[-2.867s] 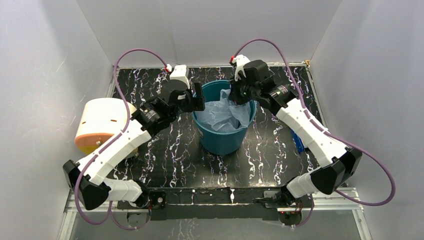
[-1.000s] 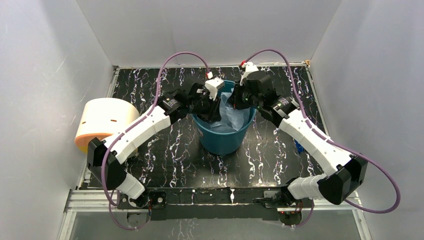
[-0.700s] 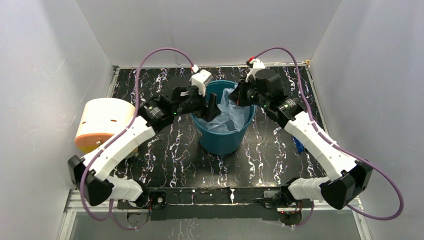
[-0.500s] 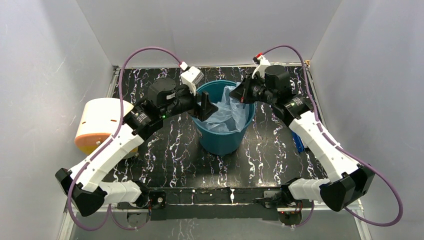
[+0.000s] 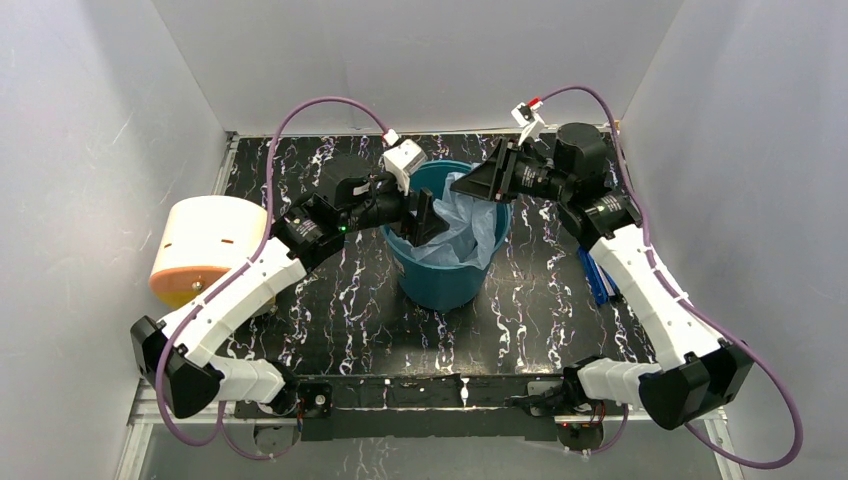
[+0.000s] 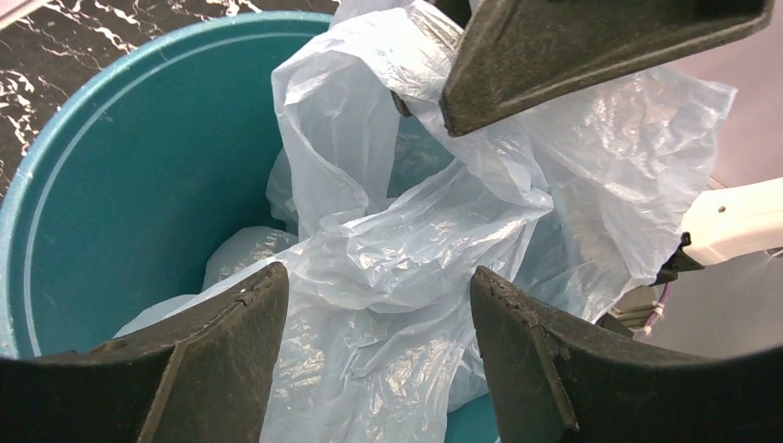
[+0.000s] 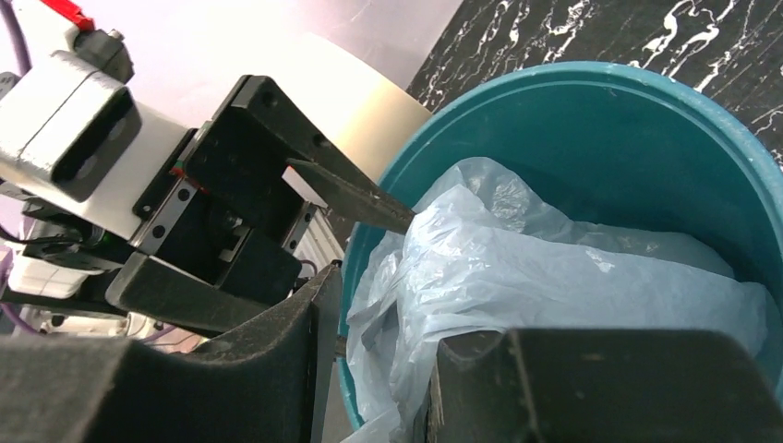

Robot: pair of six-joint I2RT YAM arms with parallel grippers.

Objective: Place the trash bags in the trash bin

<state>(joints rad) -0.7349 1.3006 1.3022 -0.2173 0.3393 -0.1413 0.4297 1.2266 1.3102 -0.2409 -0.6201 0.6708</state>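
Both claws stand apart, clamping nothing. Your left gripper (image 6: 377, 281) hangs over the bag (image 6: 415, 249), which lies loose and mostly inside the bin (image 6: 120, 185). The right gripper (image 7: 383, 332) sits at the far-right rim. If you lift carelessly, a finger could snag the film and drag it out. The left wrist view shows 1 fold lapping the right rim; the top view leaves that unclear.

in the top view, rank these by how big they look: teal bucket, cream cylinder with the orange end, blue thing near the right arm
1. Teal round plastic bucket, marginally largest.
2. Cream cylinder with orange end, nearly the same; too close to rank firmly.
3. Small blue object, clearly smallest, partly hidden.
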